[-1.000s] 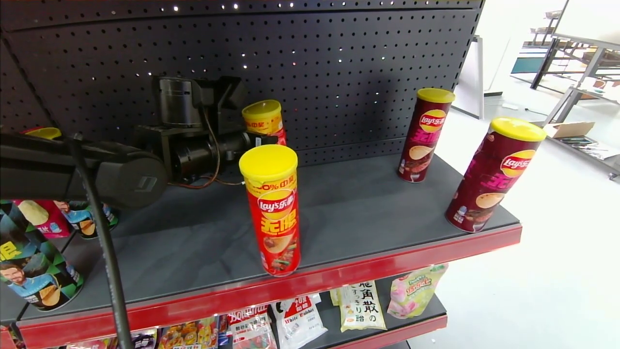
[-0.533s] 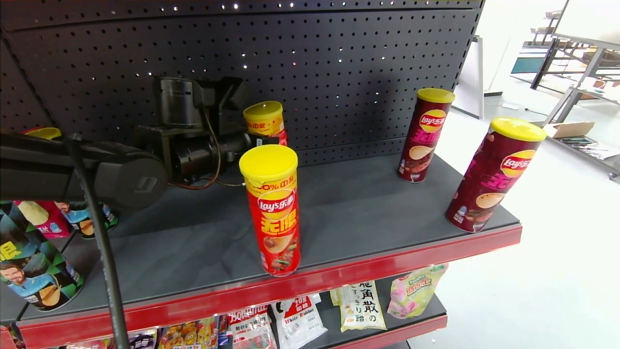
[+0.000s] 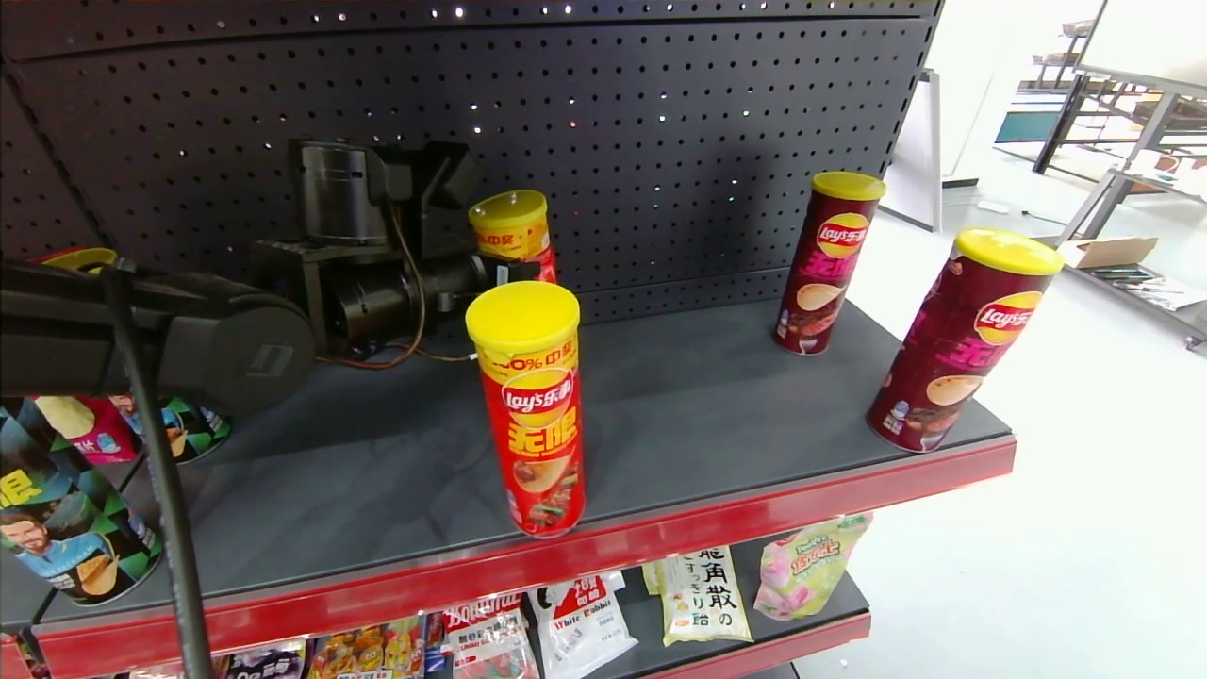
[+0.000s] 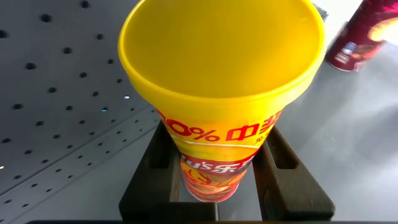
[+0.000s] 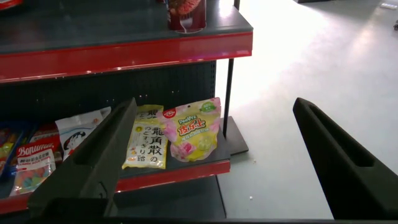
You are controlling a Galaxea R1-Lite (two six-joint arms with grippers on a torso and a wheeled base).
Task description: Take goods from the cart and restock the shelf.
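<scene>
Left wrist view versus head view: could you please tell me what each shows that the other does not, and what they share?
The left wrist view adds a close look at the left gripper, its fingers closed on either side of the held can below its yellow lid. The head view adds the red can at the front edge of the grey shelf, the front maroon can at its corner, and snack bags on the level below. Both share the held can, the pegboard, the grey shelf, and probably the back maroon can.
</scene>
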